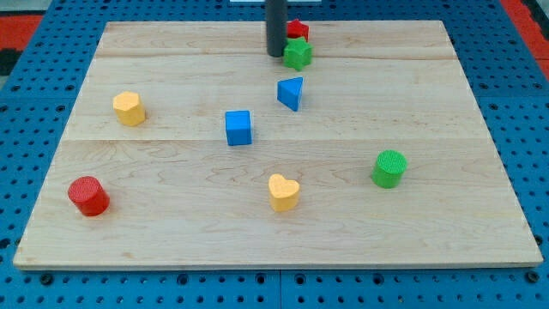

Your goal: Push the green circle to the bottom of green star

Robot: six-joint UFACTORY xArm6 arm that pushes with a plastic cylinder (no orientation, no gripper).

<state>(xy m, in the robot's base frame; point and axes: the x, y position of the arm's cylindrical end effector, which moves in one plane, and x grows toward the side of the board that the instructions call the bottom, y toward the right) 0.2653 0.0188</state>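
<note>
The green circle stands on the wooden board at the view's right, lower half. The green star sits near the view's top centre, with a red block just behind it. My tip rests on the board right beside the green star's left side, far up and left of the green circle. A blue triangle lies between the star and the circle.
A blue cube is at the centre. A yellow heart is at bottom centre. A yellow block is at the left. A red cylinder is at the lower left.
</note>
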